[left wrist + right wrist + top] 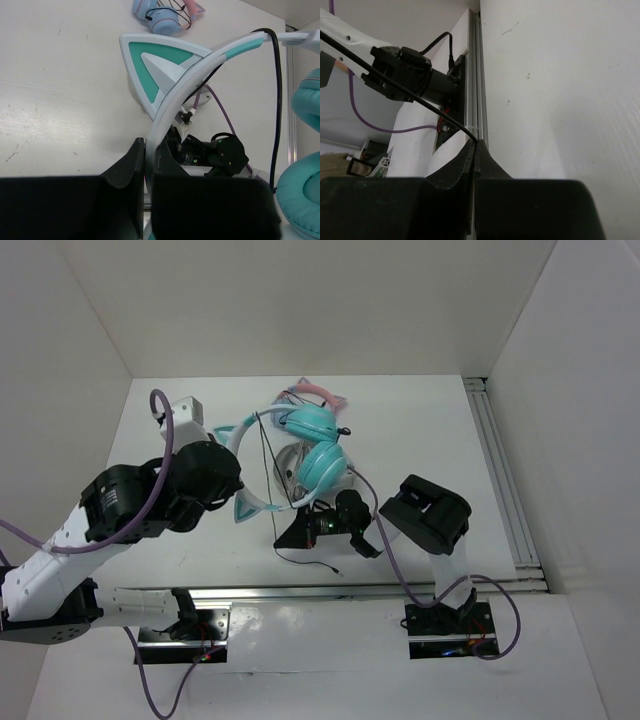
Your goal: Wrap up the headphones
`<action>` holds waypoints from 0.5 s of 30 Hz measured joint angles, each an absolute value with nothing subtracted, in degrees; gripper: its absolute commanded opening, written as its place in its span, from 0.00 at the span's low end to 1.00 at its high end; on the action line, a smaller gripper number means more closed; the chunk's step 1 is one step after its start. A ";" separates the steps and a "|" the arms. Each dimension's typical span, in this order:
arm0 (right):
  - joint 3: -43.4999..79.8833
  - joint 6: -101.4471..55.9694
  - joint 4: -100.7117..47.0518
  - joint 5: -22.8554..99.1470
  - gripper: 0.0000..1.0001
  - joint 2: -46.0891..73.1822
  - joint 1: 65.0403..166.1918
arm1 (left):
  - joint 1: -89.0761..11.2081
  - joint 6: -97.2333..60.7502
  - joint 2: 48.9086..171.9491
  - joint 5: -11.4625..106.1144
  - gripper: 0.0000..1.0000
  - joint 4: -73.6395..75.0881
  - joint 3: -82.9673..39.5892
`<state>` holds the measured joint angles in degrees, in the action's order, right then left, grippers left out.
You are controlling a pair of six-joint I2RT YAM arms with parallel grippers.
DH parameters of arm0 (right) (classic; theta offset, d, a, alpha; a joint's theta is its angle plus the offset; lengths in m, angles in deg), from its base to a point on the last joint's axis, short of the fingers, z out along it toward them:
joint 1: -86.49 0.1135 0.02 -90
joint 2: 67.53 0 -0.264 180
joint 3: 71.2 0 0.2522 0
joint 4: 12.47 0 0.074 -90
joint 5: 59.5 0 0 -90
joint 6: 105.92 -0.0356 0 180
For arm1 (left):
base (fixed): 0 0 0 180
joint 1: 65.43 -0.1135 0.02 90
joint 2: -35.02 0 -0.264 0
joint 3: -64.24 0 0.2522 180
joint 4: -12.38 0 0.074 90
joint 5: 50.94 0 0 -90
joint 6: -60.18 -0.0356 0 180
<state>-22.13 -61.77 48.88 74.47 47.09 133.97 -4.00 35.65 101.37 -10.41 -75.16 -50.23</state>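
Nearest the arm bases, mid-surface (430,440): right hand (325,518), closed to a sliver, thin black cable (420,100) nipped at the very tips, nothing else touched. Loose tail of the same cable trailing on the surface just in front, plug end free.

Next out, to the left: left hand (148,150), clamped tight across the white headband (175,95), one teal cat ear (150,65) just beyond the fingers. Narrow grip, band filling the gap.

Centre of the surface: headphones (320,465), teal, over-ear, band gripped on the left side, both ear cups (310,423) toward the right. Cups resting on the surface or hanging clear: cannot tell. Cable passed over the top of the band and down in straight, taut-looking lines toward the right hand.

Handling, as judged:
- Weight: light.
- Band: stiff, springy plastic. Safe to clamp, though probably smooth enough to slip in a slack grip.
- Ear pads: soft, a poor place to grip.
- Cat ears: thin, likely breakable, best avoided.
- Cable: limp and fine, apt to slide through the fingers, and to kink or strain at its socket under hard pull.
- Best holds: band for steadying, cable close to the band for winding.

Farthest back: blue-and-pink headphones (315,392), just behind the teal pair, contact between the two unclear, not part of the job.
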 measured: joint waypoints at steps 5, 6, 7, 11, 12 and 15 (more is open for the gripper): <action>-28.73 -58.75 48.59 68.68 0.00 41.21 137.73 | -8.07 38.01 100.82 -10.91 0.00 -76.60 -47.71; -30.46 -57.86 48.42 67.65 0.00 38.85 138.54 | -9.80 38.12 100.74 -11.11 0.00 -76.71 -47.01; -32.25 -56.39 48.24 66.03 0.00 35.71 139.72 | -11.72 38.03 100.54 -11.30 0.00 -76.62 -46.23; -34.61 -50.45 45.53 57.36 0.00 21.89 145.03 | -18.28 36.55 98.40 -11.63 0.00 -75.05 -41.77; -34.50 -49.03 43.17 54.97 0.00 18.07 146.41 | -19.54 36.11 97.74 -11.57 0.00 -74.70 -40.65; -33.59 -45.22 34.74 47.74 0.00 8.76 150.23 | -22.58 34.95 96.56 -11.37 0.00 -73.69 -37.79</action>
